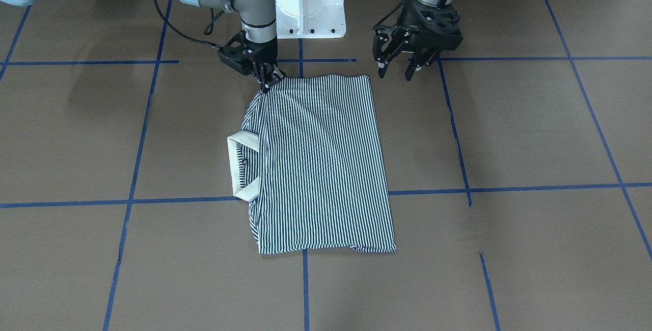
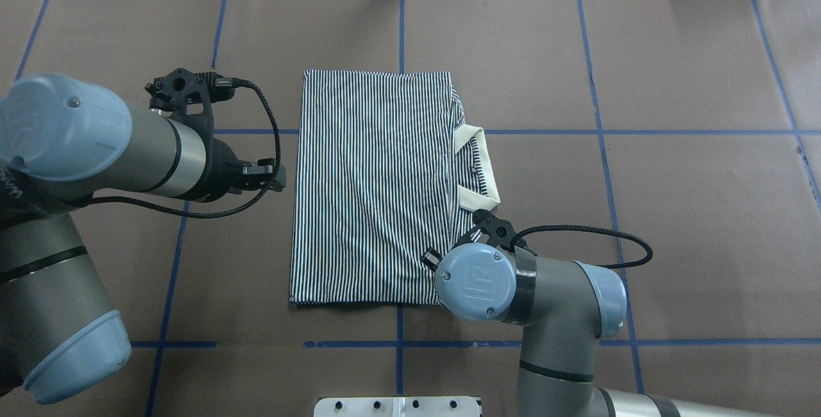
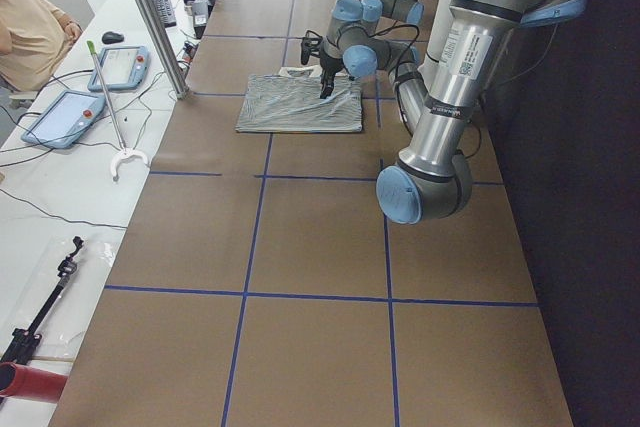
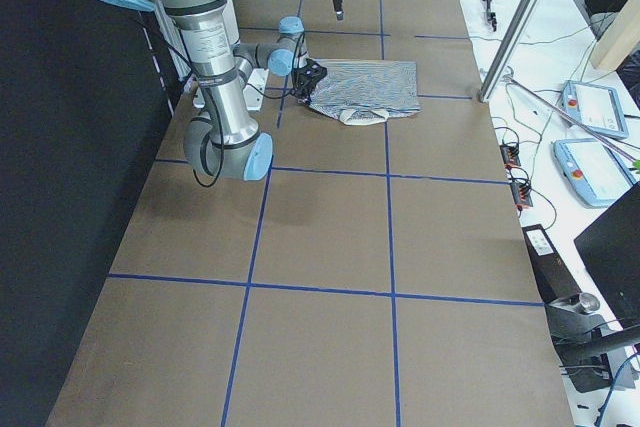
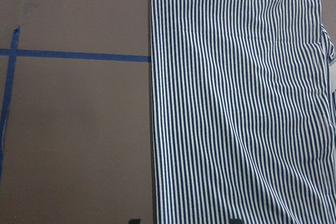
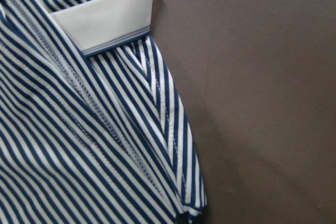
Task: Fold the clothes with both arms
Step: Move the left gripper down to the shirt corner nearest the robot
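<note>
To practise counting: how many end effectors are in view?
2. The right end effector is shut on the shirt, at a corner near the collar; the left end effector hangs open by the opposite edge.

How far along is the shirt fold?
Done: sleeves look tucked in; the shirt lies as a narrow rectangle, with the collar sticking out one side. In hand: the right gripper pinches one near corner; the left gripper is open beside the other, off the cloth. Left: probably the crosswise fold.
</note>
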